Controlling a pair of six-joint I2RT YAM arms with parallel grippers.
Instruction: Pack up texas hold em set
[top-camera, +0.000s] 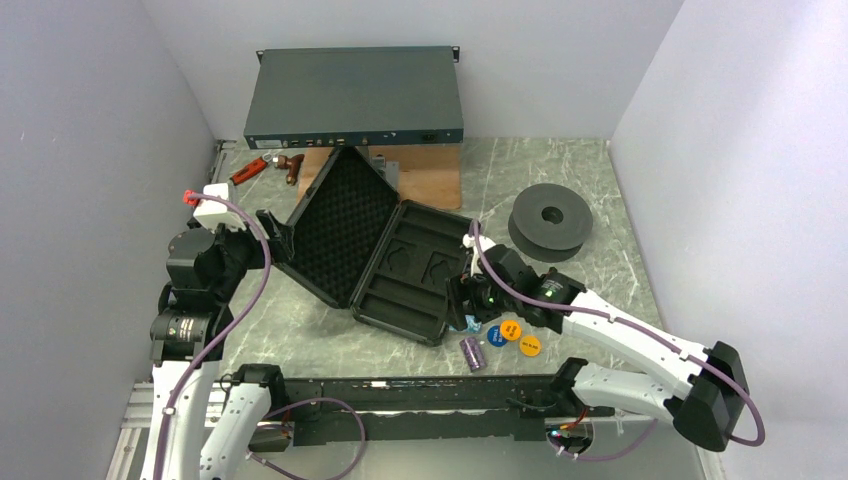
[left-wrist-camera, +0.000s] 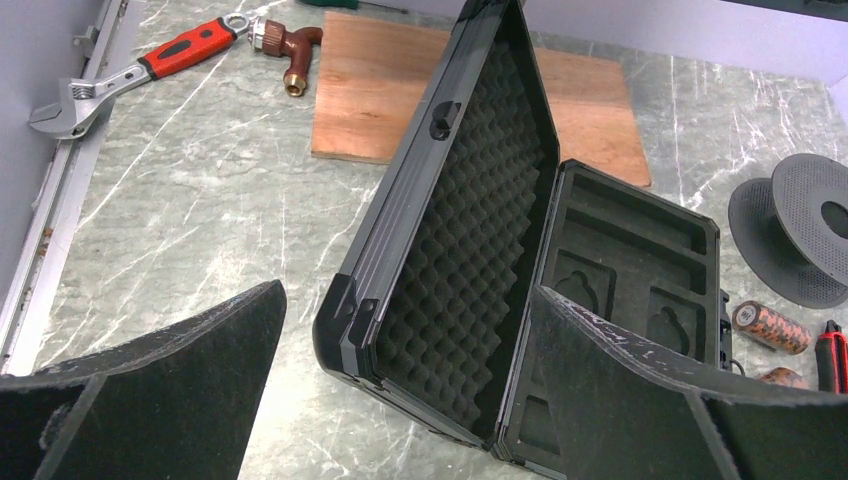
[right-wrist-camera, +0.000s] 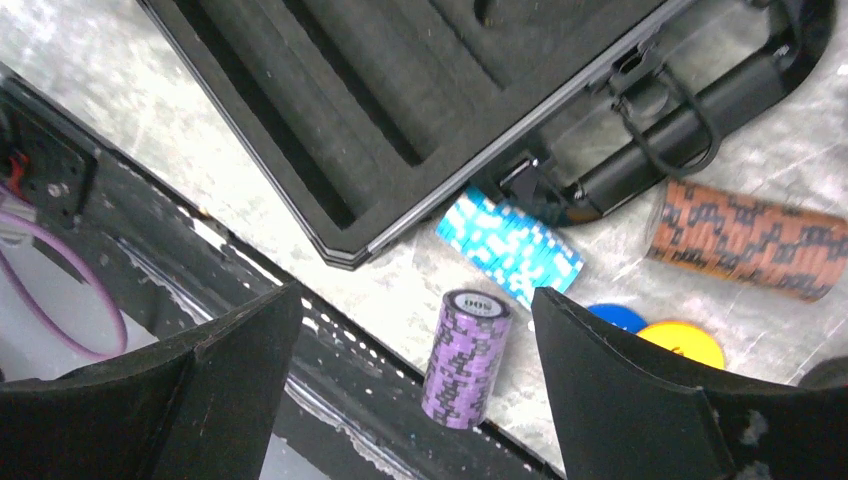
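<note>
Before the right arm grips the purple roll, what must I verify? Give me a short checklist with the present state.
1. Case open, slots empty: ok.
2. Right gripper open: ok.
3. Purple roll between its jaws: not yet.
4. Teal roll apart from purple roll: ok.
5. Left gripper open: ok.
6. Left gripper clear of the lid: cannot tell.

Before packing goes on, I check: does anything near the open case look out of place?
The purple roll, teal roll and brown roll lie loose on the table beside the case, whose slots are empty.
</note>
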